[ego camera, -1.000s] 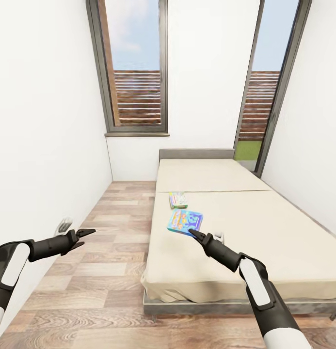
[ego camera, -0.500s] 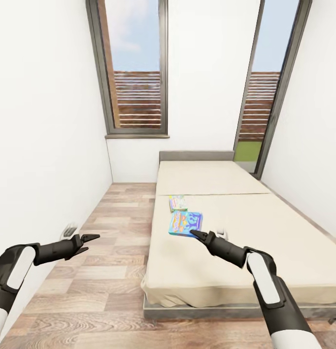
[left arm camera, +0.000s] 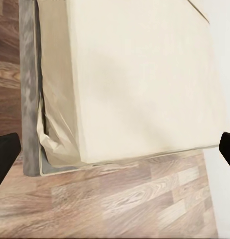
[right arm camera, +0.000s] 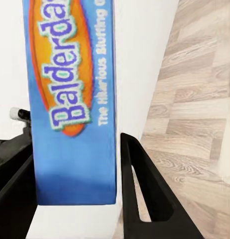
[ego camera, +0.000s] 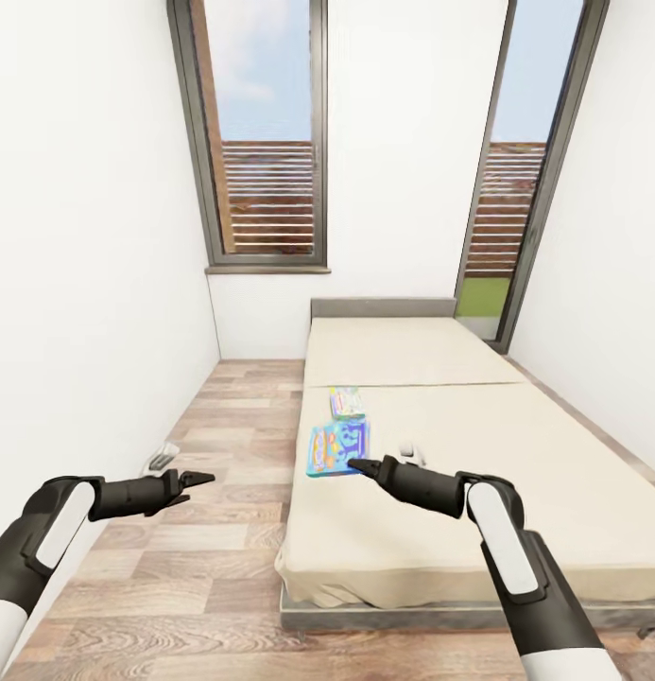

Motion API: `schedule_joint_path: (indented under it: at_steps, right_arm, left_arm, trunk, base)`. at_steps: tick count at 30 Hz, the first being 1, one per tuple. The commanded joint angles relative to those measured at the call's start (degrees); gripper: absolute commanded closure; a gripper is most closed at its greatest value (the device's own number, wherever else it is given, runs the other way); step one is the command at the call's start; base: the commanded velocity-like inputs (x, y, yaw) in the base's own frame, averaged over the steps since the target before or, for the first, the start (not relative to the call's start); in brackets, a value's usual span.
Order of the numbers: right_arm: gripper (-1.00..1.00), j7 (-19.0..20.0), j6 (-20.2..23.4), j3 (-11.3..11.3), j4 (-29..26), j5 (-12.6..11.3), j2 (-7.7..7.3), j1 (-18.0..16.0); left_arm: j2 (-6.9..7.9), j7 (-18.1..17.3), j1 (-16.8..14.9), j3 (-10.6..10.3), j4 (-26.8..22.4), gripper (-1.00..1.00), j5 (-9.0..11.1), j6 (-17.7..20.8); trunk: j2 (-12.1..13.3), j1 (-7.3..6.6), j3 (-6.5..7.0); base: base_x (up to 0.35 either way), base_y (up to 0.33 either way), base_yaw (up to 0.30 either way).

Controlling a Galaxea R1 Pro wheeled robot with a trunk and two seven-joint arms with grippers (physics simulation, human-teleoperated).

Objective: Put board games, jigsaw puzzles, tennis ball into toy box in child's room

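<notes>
Two board games lie on the beige bed (ego camera: 535,463). The smaller greenish board game (ego camera: 347,403) rests flat further up the sheet. The blue board game (ego camera: 338,448), lettered "Balderdash" (right arm camera: 70,99), sits near the bed's left edge between the fingers of my right gripper (ego camera: 357,465), which is shut on it; in the right wrist view the gripper (right arm camera: 70,191) has a black finger on each side of the box. My left gripper (ego camera: 202,480) hovers over the wood floor left of the bed, open and empty; in the left wrist view the gripper (left arm camera: 115,152) faces the bed's corner. The toy box and table are out of view.
A white wall runs close along the left. A strip of wood-plank floor (ego camera: 223,549) lies between wall and bed. Tall grey-framed windows (ego camera: 266,142) stand behind the headboard (ego camera: 384,306). A small white piece beside my right gripper is part of the arm.
My right gripper has swung left toward the bed's edge, and the blue board game has moved and turned with it. The left gripper has moved further right.
</notes>
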Motion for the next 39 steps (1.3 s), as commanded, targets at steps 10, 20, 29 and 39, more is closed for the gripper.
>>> schedule_joint_path:
  at_steps: [10, 20, 29, 39]
  right_arm:
    - [1.0, -11.94, 0.31, 5.38, 0.02, 0.33, 0.61, 0.03]
    - [1.0, -12.5, -0.28, 5.13, -0.31, 0.39, 0.45, 0.0]
    - [1.0, -12.11, -0.46, 4.93, -0.33, 0.14, 0.49, -0.02]
    - [1.0, -12.15, -0.48, 4.98, -0.33, -0.01, 0.52, 0.0]
  left_arm:
    - [0.16, -0.38, 0.04, 0.34, -0.18, -1.0, -0.55, 0.26]
    - [0.1, -0.25, 0.04, 0.44, 0.03, -1.0, -0.61, 0.26]
    - [0.12, 0.2, 0.02, 0.43, 0.13, -1.0, -0.66, 0.21]
    - [0.0, 0.38, -0.04, 0.46, 0.28, -1.0, -0.78, -0.08]
  trunk:
    - [4.0, -2.21, 1.74]
    - [8.01, -4.41, 3.54]
    - [11.62, -6.38, 5.15]
    - [15.63, -8.58, 6.95]
  base:
    - [0.0, 0.0, 0.0]
    - [0.0, 0.0, 0.0]
    - [0.0, 0.0, 0.0]
    - [0.0, 0.0, 0.0]
